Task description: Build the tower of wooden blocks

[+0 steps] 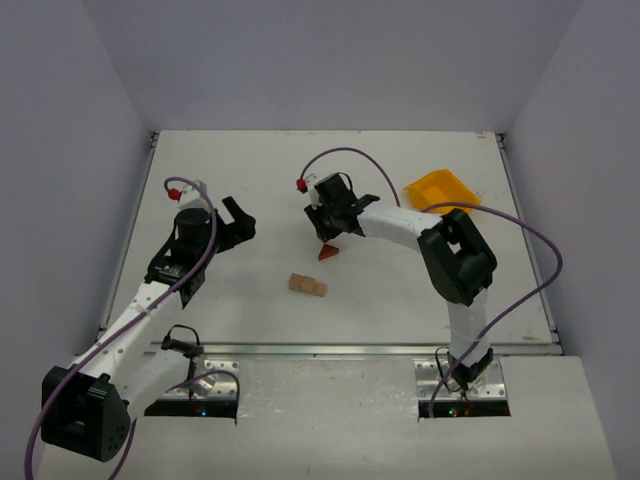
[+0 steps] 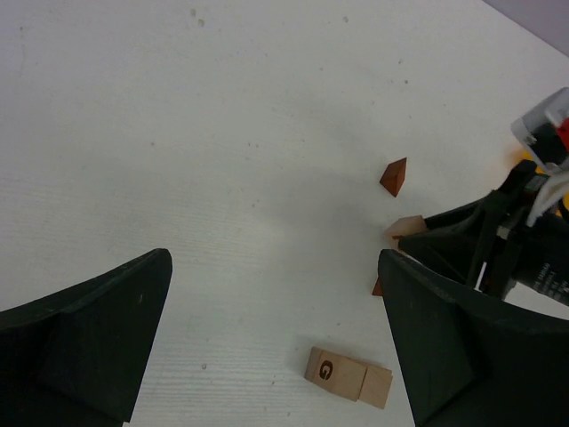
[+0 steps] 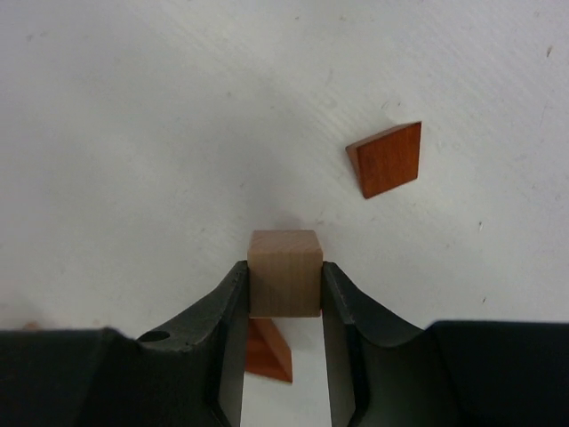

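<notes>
My right gripper is shut on a pale tan cube and holds it just above the table; it is at the table's middle in the top view. One reddish-brown wedge lies ahead of it to the right. Another lies under the fingers. The top view shows one wedge. Two tan blocks, one marked G, lie joined flat on the table. My left gripper is open and empty, left of the blocks.
A yellow bin stands at the back right, beside the right arm's elbow. Purple cables loop above both arms. The table's raised edge runs along the front.
</notes>
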Robot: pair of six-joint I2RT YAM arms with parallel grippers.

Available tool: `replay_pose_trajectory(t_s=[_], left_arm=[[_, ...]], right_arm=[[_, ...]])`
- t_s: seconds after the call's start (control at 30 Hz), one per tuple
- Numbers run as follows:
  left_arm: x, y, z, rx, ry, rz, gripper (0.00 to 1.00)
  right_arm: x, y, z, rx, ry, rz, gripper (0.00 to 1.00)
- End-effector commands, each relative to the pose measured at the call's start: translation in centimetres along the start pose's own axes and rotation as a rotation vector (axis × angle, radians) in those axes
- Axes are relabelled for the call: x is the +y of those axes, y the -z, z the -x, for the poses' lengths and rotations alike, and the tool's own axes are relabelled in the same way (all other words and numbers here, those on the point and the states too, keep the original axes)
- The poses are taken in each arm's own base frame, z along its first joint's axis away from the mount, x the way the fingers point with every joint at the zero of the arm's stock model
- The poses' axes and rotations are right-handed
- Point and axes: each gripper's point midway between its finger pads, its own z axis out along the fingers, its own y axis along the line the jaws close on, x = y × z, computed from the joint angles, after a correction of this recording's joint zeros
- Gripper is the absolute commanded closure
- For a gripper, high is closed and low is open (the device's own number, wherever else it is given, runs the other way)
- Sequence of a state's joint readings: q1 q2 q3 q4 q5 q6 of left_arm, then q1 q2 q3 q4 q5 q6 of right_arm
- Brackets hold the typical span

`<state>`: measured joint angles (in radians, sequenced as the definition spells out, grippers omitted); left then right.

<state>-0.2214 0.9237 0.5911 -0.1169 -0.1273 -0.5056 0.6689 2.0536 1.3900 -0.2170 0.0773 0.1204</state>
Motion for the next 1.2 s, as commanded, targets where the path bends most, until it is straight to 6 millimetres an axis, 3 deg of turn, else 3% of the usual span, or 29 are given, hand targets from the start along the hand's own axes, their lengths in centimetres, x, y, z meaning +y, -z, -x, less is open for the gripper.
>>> replay_pose_trajectory(t_s=[0.0,0.13,0.5,0.63,0.8,1.17], left_arm=[[-1.6,0.2,1.9,-0.043,0.007,-0.050,0.00],[-1.7,0.3,1.9,-0.045,0.005,-0.057,0.00],[-2.0,0.7,2.1,-0.054,0.005,-0.074,0.00],[-1.9,0.7,2.1,-0.053,0.005,-0.073,0.00],[-1.9,0.6,2.0,-0.049,0.006,-0.074,0.00],[-1.8,0.5,1.8,-0.047,0.006,-0.067,0.00]], right_arm=[[2.1,6.3,5.0,-0.229,0.084,0.153,0.89],[4.0,10.6,4.2,-0.301,0.155,0.266,0.89],[7.3,14.5,-3.6,-0.240,0.228,0.461,0.88],[8.3,14.3,-5.3,-0.212,0.224,0.481,0.88],[8.7,12.3,-6.6,-0.139,0.238,0.432,0.87],[10.0,10.2,-6.3,-0.105,0.290,0.368,0.85]])
